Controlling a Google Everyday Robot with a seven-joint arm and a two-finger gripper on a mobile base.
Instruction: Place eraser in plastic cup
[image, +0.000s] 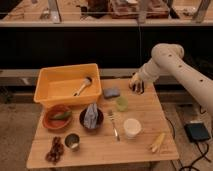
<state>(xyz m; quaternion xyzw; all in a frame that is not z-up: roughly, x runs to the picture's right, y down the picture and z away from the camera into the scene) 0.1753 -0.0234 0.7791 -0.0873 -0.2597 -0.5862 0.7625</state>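
Note:
My gripper (136, 86) hangs from the white arm over the table's back right, well above the table and in front of a small orange fruit (133, 76), and mostly covers it. A dark shape shows at the gripper's tip, but I cannot tell whether it is the eraser. No eraser shows anywhere else on the table. A pale green plastic cup (121, 103) stands upright just left of and nearer than the gripper. A white cup (131, 127) stands further forward.
A blue-grey pad (111, 92) lies left of the gripper. A yellow bin (50, 82) holding a brush takes up the back left. Two bowls (56, 117) (91, 118), a fork (114, 125), a metal cup (73, 142) and a yellow fruit (157, 142) lie in front.

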